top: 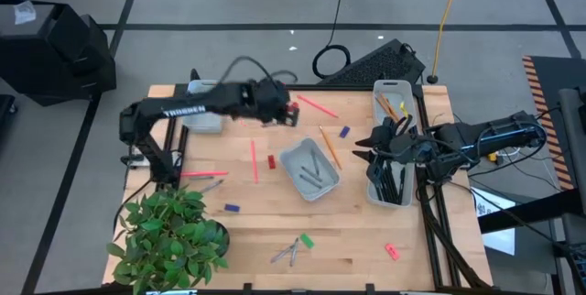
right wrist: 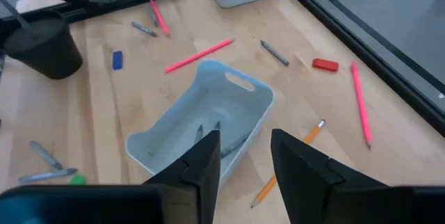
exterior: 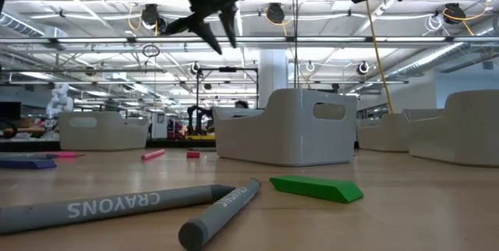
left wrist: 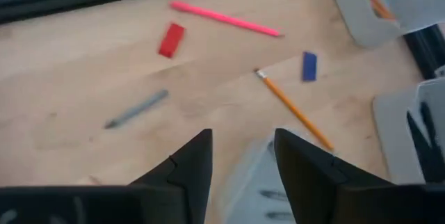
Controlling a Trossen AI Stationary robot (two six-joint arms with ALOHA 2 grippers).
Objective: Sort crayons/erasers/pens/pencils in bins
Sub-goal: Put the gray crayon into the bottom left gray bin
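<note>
Left tool [top: 291, 112] hovers upper-centre of the high view, fingers apart and empty; its wrist camera frames a red eraser [left wrist: 171, 40], a pink pencil [left wrist: 226, 19], a grey crayon [left wrist: 137, 108], an orange pencil [left wrist: 292, 109] and a blue eraser [left wrist: 309, 66]. My guess: it's held high to scan for a pick before committing.

Right tool [top: 377, 139] sits centre-right, also spread and empty, just beside the bin [top: 394, 183] that holds black pens, so probably parked between drops. Its wrist view looks down on the centre bin [right wrist: 201, 123], which has a few grey crayons inside.

Bins are grouped by type: the upper-right bin [top: 396, 98] has orange pencils, and a fourth bin [top: 203, 116] is partly hidden under the left arm (contents not visible).

Still loose on the surface [top: 366, 240]: two crayons [top: 288, 251] and a green eraser [top: 307, 239] lower centre, a pink eraser [top: 392, 251] lower right, a purple eraser [top: 232, 208] near the plant [top: 169, 235], and pink pencils [top: 254, 160] left of centre. Sort looks less than half done.
</note>
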